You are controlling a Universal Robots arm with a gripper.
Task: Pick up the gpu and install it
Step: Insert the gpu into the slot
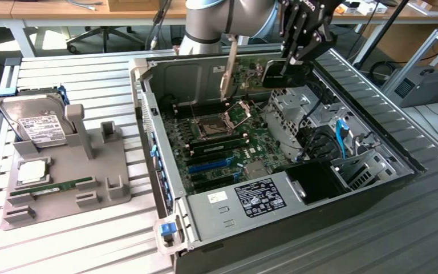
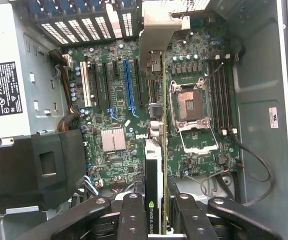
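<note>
Open-topped case (image 1: 144,114), bare motherboard (image 1: 238,142) reachable, drive cage (image 1: 287,114) and black duct (image 1: 314,180) flanking

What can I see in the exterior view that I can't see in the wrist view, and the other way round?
Exterior view: the grey tray beside the computer case, with a hard drive and a green RAM stick on it. Wrist view: the green logo on the edge of the gpu. Both: the tool gripping the gpu above the motherboard and its open CPU socket.

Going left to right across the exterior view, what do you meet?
First the hard drive → gpu, clamped in the gripper → blue cable → grey metal box.
</note>
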